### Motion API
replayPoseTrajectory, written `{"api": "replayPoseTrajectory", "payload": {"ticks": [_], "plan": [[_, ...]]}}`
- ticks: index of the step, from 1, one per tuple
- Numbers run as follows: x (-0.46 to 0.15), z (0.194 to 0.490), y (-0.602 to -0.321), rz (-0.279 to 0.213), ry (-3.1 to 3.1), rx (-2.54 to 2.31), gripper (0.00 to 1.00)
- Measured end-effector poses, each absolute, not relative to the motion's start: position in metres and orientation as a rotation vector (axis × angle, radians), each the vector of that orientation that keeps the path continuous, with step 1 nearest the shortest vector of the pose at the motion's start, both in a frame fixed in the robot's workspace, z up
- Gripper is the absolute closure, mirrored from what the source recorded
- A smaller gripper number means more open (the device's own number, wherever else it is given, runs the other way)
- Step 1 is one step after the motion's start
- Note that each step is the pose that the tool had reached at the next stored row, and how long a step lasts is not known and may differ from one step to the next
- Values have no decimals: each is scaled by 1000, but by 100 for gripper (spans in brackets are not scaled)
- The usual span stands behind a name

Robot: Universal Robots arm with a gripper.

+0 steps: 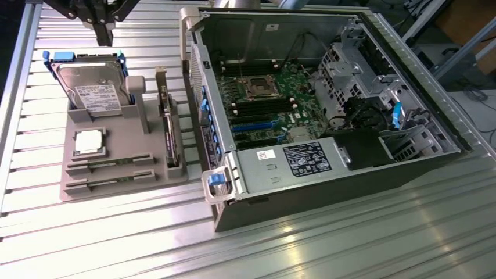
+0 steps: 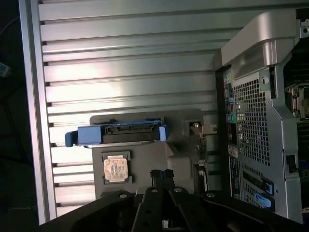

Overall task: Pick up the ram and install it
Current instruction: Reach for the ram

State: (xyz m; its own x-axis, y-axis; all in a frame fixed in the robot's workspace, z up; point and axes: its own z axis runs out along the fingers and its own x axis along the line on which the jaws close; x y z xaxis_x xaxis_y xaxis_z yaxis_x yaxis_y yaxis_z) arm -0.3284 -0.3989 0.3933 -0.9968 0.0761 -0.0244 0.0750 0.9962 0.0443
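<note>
Fingers [image 1: 103, 34] pressed together, gripping nothing, hanging above the blue-framed hard drive [image 1: 93, 93] at the upper end of the grey tray [image 1: 78, 131] in the exterior view. Ram [image 1: 108, 165] lying in a slot at the tray's lower end, a second stick [image 1: 104, 183] in the parallel slot just beside it, both well apart from the fingers. Silver CPU chip [image 1: 90, 141] between drive and ram. Expansion card [image 1: 167, 131] standing on edge along the tray's side nearest the open computer case [image 1: 326, 168]. Motherboard [image 1: 268, 104] exposed inside. All on the ribbed metal table [image 1: 349, 244].
</note>
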Motion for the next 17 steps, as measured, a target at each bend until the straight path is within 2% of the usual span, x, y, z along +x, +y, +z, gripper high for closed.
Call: {"api": "replayPoseTrajectory", "payload": {"ticks": [17], "plan": [[-329, 393, -409, 67, 3113, 118, 89]]}}
